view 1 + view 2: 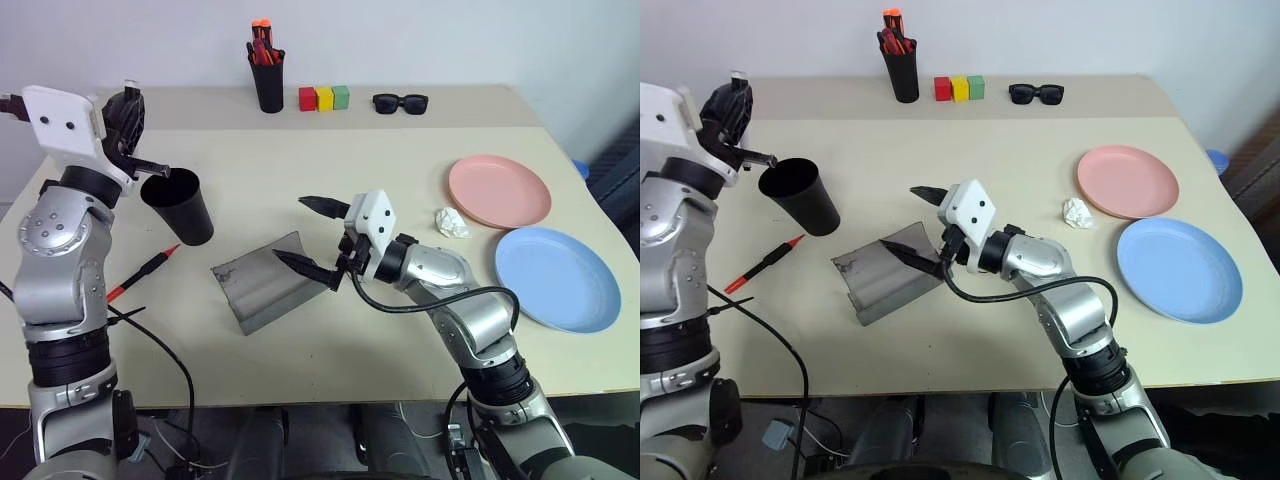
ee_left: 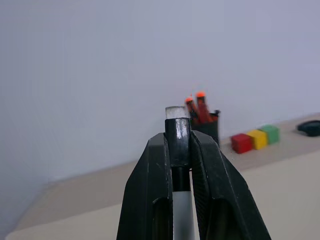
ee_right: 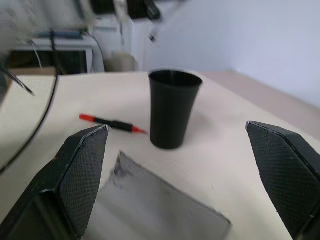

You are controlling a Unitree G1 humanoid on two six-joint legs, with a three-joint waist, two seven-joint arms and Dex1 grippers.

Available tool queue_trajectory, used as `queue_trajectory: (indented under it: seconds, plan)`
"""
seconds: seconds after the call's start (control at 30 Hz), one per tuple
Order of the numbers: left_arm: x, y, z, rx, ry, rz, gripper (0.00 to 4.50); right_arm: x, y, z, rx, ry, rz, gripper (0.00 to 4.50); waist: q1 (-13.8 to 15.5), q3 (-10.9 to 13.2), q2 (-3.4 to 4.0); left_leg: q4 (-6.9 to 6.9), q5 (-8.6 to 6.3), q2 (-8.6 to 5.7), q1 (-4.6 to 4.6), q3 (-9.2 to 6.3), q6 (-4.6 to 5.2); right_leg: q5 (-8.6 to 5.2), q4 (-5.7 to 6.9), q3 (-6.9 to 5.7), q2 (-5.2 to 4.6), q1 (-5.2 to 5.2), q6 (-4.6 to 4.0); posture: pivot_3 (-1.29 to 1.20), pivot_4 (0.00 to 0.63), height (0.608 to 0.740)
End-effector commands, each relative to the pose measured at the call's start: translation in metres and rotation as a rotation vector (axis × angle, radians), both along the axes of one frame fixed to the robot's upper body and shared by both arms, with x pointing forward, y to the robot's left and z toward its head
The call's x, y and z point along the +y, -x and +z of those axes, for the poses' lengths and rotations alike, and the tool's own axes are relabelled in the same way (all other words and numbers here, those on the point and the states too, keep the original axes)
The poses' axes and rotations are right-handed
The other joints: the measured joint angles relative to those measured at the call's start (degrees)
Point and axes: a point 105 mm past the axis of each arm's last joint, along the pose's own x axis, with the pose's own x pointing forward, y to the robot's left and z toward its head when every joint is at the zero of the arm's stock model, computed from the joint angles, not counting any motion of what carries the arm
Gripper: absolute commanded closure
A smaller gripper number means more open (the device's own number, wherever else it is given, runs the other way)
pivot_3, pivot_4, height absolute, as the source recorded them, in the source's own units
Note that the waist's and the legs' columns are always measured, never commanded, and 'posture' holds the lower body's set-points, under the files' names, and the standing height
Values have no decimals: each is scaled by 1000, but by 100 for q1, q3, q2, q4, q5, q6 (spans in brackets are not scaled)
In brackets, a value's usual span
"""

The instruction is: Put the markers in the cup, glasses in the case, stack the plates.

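My left gripper (image 1: 130, 108) is raised at the left, just behind the rim of the black cup (image 1: 180, 205), and is shut on a slim marker (image 2: 178, 125) with a dark end. A red and black marker (image 1: 145, 275) lies on the table in front of the cup. Over the middle of the table my right gripper (image 1: 290, 228) stands wide open above the grey case (image 1: 262, 283), whose flap is up. A pink plate (image 1: 498, 190) and a blue plate (image 1: 557, 277) lie side by side at the right. The glasses are in view at the back.
At the back stand a black pen holder with orange-red pens (image 1: 267, 70), three coloured blocks (image 1: 323, 97) and black sunglasses (image 1: 400, 102). A crumpled white paper (image 1: 452, 222) lies beside the pink plate. A black cable (image 1: 150, 340) trails over the front left edge.
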Motion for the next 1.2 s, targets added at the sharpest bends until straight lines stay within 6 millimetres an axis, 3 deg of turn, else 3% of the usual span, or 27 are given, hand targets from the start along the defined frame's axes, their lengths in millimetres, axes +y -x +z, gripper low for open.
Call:
queue_trajectory:
  seconds: [0.03,0.4,0.43,0.53,0.7,0.77,0.87,0.97,1.07,1.2]
  plan:
    - [1,-2,8,-81,-13,21,4491,5,4,10,-41,-28,16,0,5,0,0,1,0,0,0,0,0,0,1,0,0,0,0,0,150,740]
    - [-5,-16,-27,-30,25,-7,4491,4,2,11,-47,-40,-3,0,-9,0,0,3,1,0,0,-1,-1,2,6,-1,0,1,3,0,150,740]
    - [-6,-17,-29,-26,28,-6,3549,4,2,11,-43,-41,-2,0,-10,0,0,3,1,0,1,-2,-1,2,7,-1,0,0,3,0,150,740]
    - [-6,-17,-32,-21,20,8,2208,4,2,10,-36,-42,0,0,-4,0,0,3,1,0,2,-3,-1,2,8,-1,1,0,3,0,150,740]
    - [-4,-15,-31,-31,46,9,2208,4,2,10,-35,-40,2,0,3,0,0,3,1,0,1,-3,-1,2,8,-1,0,1,3,0,150,740]
    - [11,-9,-23,-60,103,52,2208,4,2,10,-38,-37,2,0,-2,0,0,3,1,0,1,-3,-1,2,8,-1,0,1,3,0,150,740]
    - [50,9,-18,-44,93,155,2208,-2,1,9,-43,-23,-9,0,-99,0,0,1,1,0,2,-3,-1,2,10,-1,1,-2,4,0,150,740]
    - [91,34,-25,22,144,198,1368,-14,-2,7,-37,0,-31,0,-197,0,1,-1,1,2,2,-5,-1,2,11,-1,2,-3,4,0,150,740]
    - [97,52,-50,210,92,114,31,-25,-5,4,-28,19,-52,0,-207,1,1,-2,1,2,2,-5,0,1,11,-2,1,-2,2,0,150,740]
    - [80,69,-87,462,47,-65,31,-32,-6,2,-21,43,-51,0,-137,0,0,3,1,2,5,-3,-1,-13,9,-1,-2,4,-24,0,150,740]
